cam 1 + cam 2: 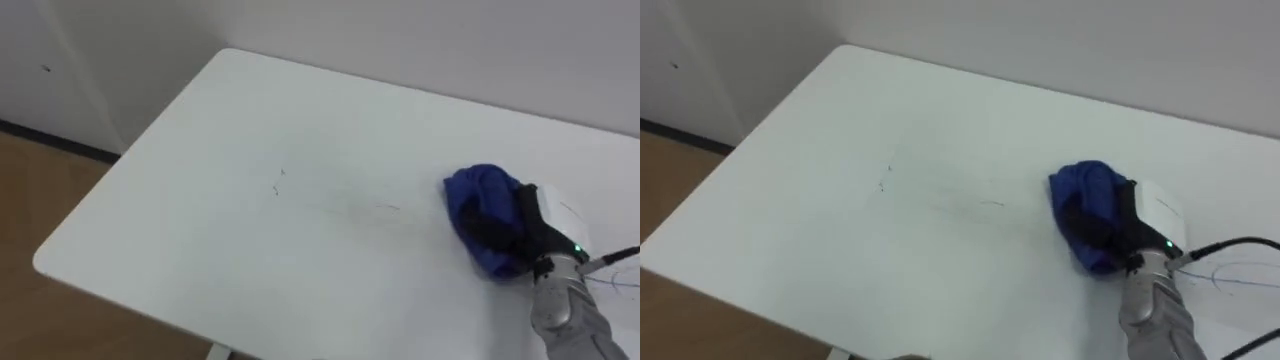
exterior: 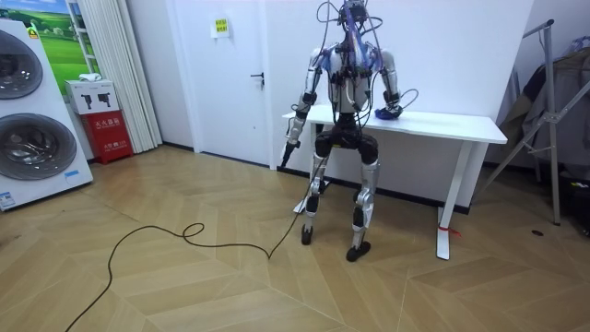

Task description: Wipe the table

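The wiping seems to be in an early or middle stage. The white table (image 1: pixel 250 120) shows thin dark marks (image 1: pixel 278 183) near its middle, with a faint streak just to the right of them, and some thin bluish lines (image 1: pixel 615 283) close to the robot's right wrist. So, by judgement, most of the surface is left to be wiped. The blue cloth (image 1: pixel 475 190) lies bunched on the right part of the table, well apart from the middle marks. The right hand (image 1: pixel 525 225) rests on top of it, with its dark fingers curled round the bunched cloth and holding it, the forearm coming in low from the lower right. The robot stands upright at the table's long side. Its left hand (image 2: pixel 293 129) hangs down beside the table's end, idle.
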{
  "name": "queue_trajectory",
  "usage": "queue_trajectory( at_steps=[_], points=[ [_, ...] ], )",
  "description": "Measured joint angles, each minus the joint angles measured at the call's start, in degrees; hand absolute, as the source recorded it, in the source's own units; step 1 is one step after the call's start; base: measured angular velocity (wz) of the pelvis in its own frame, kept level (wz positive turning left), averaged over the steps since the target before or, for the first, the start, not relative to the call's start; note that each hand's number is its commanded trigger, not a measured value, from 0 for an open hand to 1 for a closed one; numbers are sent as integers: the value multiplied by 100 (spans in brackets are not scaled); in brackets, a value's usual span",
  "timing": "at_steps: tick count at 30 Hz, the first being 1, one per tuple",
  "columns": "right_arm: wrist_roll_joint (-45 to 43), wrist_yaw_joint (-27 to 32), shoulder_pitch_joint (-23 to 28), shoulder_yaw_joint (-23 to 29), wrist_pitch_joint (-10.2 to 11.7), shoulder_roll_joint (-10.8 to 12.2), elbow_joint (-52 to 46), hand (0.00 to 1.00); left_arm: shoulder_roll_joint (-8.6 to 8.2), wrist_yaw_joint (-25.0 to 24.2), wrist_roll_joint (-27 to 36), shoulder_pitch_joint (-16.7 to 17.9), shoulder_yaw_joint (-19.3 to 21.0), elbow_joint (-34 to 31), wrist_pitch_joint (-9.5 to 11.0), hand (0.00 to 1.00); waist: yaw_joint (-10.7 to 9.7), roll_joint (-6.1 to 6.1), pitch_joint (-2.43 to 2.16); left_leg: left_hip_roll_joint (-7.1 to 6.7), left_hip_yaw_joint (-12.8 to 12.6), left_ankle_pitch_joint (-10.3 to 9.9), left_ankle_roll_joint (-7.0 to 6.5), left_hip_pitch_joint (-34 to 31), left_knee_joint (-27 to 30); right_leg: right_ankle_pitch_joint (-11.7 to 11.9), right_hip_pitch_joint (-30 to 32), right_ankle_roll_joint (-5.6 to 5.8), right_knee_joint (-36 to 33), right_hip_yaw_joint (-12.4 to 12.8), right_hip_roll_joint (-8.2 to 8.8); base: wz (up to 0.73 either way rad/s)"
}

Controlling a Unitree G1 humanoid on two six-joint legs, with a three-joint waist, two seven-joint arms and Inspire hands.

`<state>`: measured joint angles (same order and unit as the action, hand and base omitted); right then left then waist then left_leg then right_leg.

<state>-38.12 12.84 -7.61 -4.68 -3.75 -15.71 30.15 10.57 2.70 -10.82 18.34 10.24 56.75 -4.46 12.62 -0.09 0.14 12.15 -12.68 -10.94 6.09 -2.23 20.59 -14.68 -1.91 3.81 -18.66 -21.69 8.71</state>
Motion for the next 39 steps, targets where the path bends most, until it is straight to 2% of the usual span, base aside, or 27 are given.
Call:
queue_trajectory(
  at_steps=[1,3,5,6,7,9,11,12,14,18,21,23,24,25,26,27,28,29,30,32,34,36,37,38,39],
  points=[
    [-23,-82,-177,-151,-51,1,5,100,-46,2,39,-46,7,-13,-39,0,68,49,-23,-53,-16,42,80,113,-239,58,93,23,17,154,-7,-49],
    [-128,-20,-227,-196,-47,96,-23,100,-96,5,185,-64,-2,-185,-115,0,-54,29,-29,-136,-43,102,183,194,-546,159,79,83,152,130,7,-6],
    [-125,139,-182,-181,102,112,39,100,-65,42,279,-28,-7,-415,-143,0,-156,-115,8,-238,-7,163,148,204,-741,262,57,141,317,97,45,13],
    [-90,177,-157,-179,163,111,90,100,-55,65,356,-18,1,-422,-145,0,-188,-160,7,-256,30,164,146,203,-752,277,30,154,349,80,50,22],
    [-8,301,4,-161,256,111,126,100,-44,105,449,12,35,-478,-151,0,-286,-254,-17,-309,112,164,144,203,-762,290,-53,178,409,-8,84,35],
    [-11,481,295,13,460,109,180,100,-49,163,439,19,84,-519,-135,0,-389,-350,-13,-363,201,162,140,249,-793,313,-222,219,520,-113,106,36],
    [-22,674,622,430,718,110,220,100,-52,165,349,73,257,-517,-132,0,-494,-378,-23,-413,268,155,127,291,-798,340,-360,266,626,-211,131,21],
    [-18,742,710,570,771,110,244,100,-47,168,323,90,370,-517,-121,0,-530,-381,-25,-421,300,154,125,296,-798,345,-390,274,643,-225,131,26],
    [101,994,1104,1096,811,84,310,100,24,233,329,240,716,-522,-56,0,-632,-388,-39,-449,406,152,122,367,-823,357,-569,295,732,-369,131,24],
    [400,1226,1345,1536,786,-52,547,100,78,330,368,424,793,-543,-47,0,-651,-365,-49,-452,408,152,122,518,-910,357,-691,295,751,-390,126,2],
    [414,1194,1253,1471,564,-27,463,100,64,330,395,393,700,-557,-45,0,-596,-348,-51,-453,450,167,100,503,-912,357,-719,296,787,-461,118,1],
    [415,1045,982,1299,161,18,436,100,-61,327,388,243,625,-550,-42,0,-404,-294,-46,-440,392,181,88,564,-921,372,-676,273,749,-313,108,-23],
    [379,994,909,1194,32,33,381,100,-93,327,388,205,588,-536,-42,0,-354,-288,-47,-436,389,181,87,563,-927,373,-633,270,710,-277,108,-41],
    [245,811,775,907,-234,59,147,100,-129,322,386,99,450,-516,-44,0,-171,-277,-46,-417,389,181,87,533,-934,396,-497,234,635,-195,101,-46],
    [80,579,483,455,-399,130,-13,100,-164,320,396,-3,361,-484,-55,0,-53,-288,-36,-392,381,181,89,474,-940,422,-352,194,575,-133,80,-49],
    [-50,443,287,201,-440,174,-44,100,-170,321,392,-48,298,-450,-60,0,9,-293,-31,-388,389,182,90,460,-960,438,-284,172,557,-93,67,-44],
    [-274,149,-66,-284,-549,280,-206,100,-186,312,382,-183,204,-359,-98,0,161,-314,-24,-388,393,205,87,397,-1001,469,-193,148,539,-10,45,-15],
    [-405,-83,-437,-715,-570,467,-325,100,-199,291,386,-284,161,-354,-172,0,238,-335,8,-384,439,231,84,343,-997,492,-143,143,568,-17,23,0],
    [-470,-175,-607,-899,-560,557,-346,100,-198,282,387,-317,133,-352,-195,0,282,-344,14,-385,461,238,86,318,-998,506,-116,141,587,-31,15,18],
    [-497,-397,-1042,-1251,-385,784,-364,100,-185,273,419,-351,72,-353,-277,0,582,-382,27,-393,551,244,79,268,-1001,521,-143,156,620,-111,16,23],
    [-524,-433,-1052,-1232,-185,797,-345,100,-176,270,426,-102,92,-460,-300,0,609,-387,27,-435,743,245,74,262,-996,541,-289,187,706,-268,28,49],
    [-523,-387,-811,-1048,-87,761,-232,100,-175,268,405,167,158,-545,-319,0,493,-395,22,-495,900,253,59,275,-988,541,-438,189,743,-468,61,58],
    [-485,-313,-532,-849,18,706,69,100,-180,263,395,340,326,-503,-317,0,358,-403,18,-546,1019,255,55,310,-986,545,-581,197,812,-526,78,51],
    [-343,-18,-146,-474,332,662,236,100,-188,263,375,451,531,-442,-314,0,272,-410,21,-582,1046,256,53,364,-987,539,-671,208,829,-527,106,41],
    [-310,136,7,-314,464,632,253,100,-190,265,348,530,639,-416,-312,0,161,-403,23,-594,1044,256,53,398,-986,545,-728,218,845,-537,113,26]
  ],
)
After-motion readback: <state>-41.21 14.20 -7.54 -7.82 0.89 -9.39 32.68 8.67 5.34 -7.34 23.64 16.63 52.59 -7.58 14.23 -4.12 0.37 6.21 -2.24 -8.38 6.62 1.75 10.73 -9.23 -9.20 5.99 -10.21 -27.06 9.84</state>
